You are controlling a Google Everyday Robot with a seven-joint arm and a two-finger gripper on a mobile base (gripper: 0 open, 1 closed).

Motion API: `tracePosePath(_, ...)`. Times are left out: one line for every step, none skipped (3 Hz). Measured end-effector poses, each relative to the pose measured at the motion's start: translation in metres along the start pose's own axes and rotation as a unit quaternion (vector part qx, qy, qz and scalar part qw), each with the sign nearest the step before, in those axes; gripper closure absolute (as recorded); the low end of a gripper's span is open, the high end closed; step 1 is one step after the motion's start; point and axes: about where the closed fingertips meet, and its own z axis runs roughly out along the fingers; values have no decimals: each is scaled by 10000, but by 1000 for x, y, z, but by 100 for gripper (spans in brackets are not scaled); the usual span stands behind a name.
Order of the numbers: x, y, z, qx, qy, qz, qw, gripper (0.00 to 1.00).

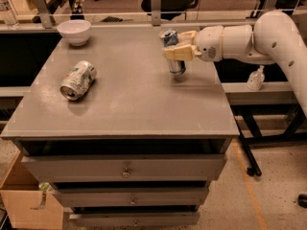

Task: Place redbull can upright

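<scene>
While the tan two-finger gripper [172,51] on the white arm pinches the slim blue-and-silver redbull can [176,67] around its middle, the can hangs nearly upright low over the far right of the grey table [129,104]. Lowering and letting go look left to do. Its silver top leans slightly left.

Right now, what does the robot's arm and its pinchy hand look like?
The arm is fat, smooth and white, made of rounded tube sections with a few small dark dots. Its gripper, over the grey table's back right, has flat tan fingers on a round white wrist. No loose cables show.
</scene>
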Motion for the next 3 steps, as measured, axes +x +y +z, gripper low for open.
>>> tracePosePath(5,-3,-5,-38,-285,59,9996,100)
tracePosePath(8,-6,-8,-102,-522,99,9985,100)
tracePosePath(14,-10,-10,-194,-698,141,9973,100)
